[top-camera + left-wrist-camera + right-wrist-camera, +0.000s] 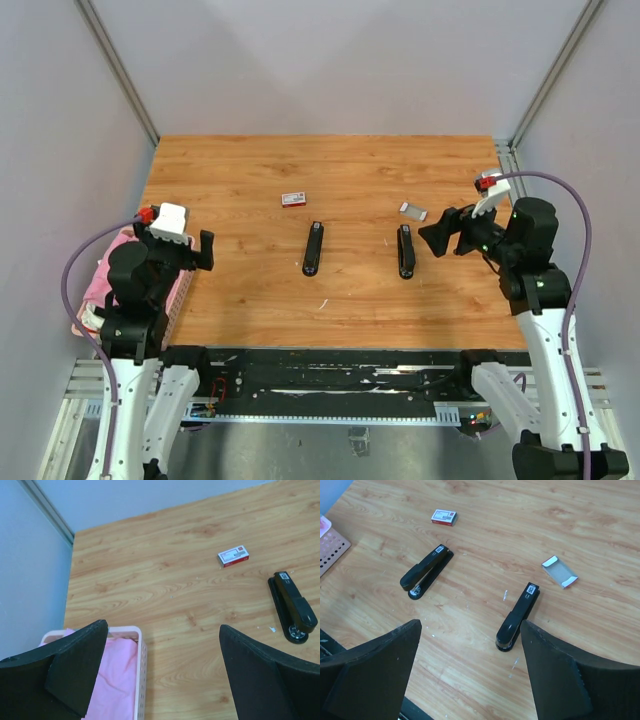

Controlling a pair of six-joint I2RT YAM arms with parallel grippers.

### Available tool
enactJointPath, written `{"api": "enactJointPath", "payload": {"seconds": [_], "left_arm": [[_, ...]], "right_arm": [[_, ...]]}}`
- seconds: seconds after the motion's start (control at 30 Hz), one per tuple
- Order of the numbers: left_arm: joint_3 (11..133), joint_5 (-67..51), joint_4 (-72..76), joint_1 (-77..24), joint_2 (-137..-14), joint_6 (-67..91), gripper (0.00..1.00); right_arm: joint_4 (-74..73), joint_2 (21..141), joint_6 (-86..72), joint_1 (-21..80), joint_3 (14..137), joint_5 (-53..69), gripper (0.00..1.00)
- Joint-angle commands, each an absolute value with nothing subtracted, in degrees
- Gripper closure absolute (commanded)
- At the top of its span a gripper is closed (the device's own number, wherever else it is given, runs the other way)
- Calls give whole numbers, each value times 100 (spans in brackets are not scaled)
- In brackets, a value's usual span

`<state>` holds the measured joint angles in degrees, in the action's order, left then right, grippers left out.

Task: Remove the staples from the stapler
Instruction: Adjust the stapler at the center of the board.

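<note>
While left end effector (162, 647) and right end effector (470, 642) gape wide, empty: two staplers (426, 571) (517, 616), two small boxes.

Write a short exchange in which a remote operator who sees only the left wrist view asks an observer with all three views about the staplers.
Operator: Past my open left gripper I see one black stapler on the table. Is it the only one?
Observer: No. A second black stapler lies to its right, apart from it and also closed.
Operator: Is the right gripper holding that one?
Observer: No. The right gripper is open and empty, off to that stapler's right.
</note>
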<state>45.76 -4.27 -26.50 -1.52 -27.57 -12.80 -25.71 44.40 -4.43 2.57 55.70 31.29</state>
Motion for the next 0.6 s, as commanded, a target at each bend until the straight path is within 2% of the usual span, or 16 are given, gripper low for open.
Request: {"api": "enactJointPath", "payload": {"seconds": [0.0, 0.27, 0.57], "left_arm": [[4557, -345, -2725, -105, -2827, -1310, 2], [4370, -728, -2813, -97, -2764, -1581, 2], [4326, -1132, -3170, -99, -2760, -2178, 2]], "right_arm": [[-2569, 4404, -507, 390, 5462, 3362, 18], [-1999, 4611, 127, 494, 5022, 4352, 17], [-2475, 6123, 496, 2423, 5972, 2853, 17]]}}
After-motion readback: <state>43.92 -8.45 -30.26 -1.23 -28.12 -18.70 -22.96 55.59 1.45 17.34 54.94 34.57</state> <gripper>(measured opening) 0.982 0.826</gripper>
